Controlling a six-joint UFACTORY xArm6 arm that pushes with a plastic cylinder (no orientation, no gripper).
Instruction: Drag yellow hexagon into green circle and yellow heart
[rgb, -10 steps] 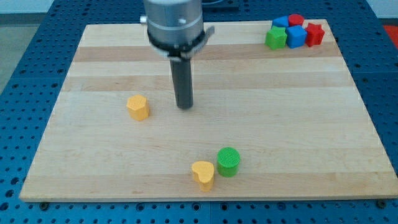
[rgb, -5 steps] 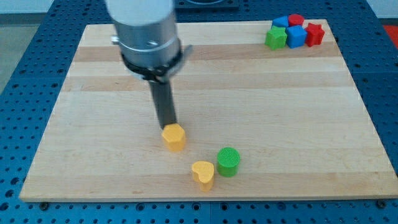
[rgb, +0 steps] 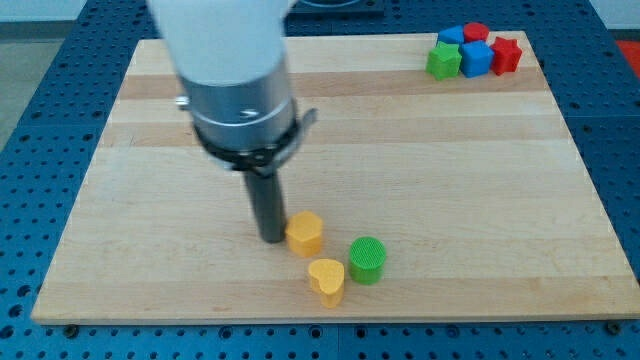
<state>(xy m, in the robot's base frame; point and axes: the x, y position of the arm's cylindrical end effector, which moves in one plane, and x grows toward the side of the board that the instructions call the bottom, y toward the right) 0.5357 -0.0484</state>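
Observation:
The yellow hexagon (rgb: 305, 233) lies low on the wooden board (rgb: 450, 160), a little left of centre. My tip (rgb: 270, 237) stands right against its left side. The yellow heart (rgb: 326, 279) lies just below and right of the hexagon, close to touching it. The green circle (rgb: 367, 259) stands right of the heart and a short gap right of the hexagon.
A cluster of blocks sits at the view's top right: a green block (rgb: 443, 61), a blue block (rgb: 476, 58), a red block (rgb: 506, 54), with another blue (rgb: 452, 35) and red one (rgb: 476, 32) behind. The arm's grey body (rgb: 232, 80) hangs over the board's left middle.
My tip has pushed the yellow hexagon from the board's left down and to the right, up close to the yellow heart and green circle. Those two have not moved.

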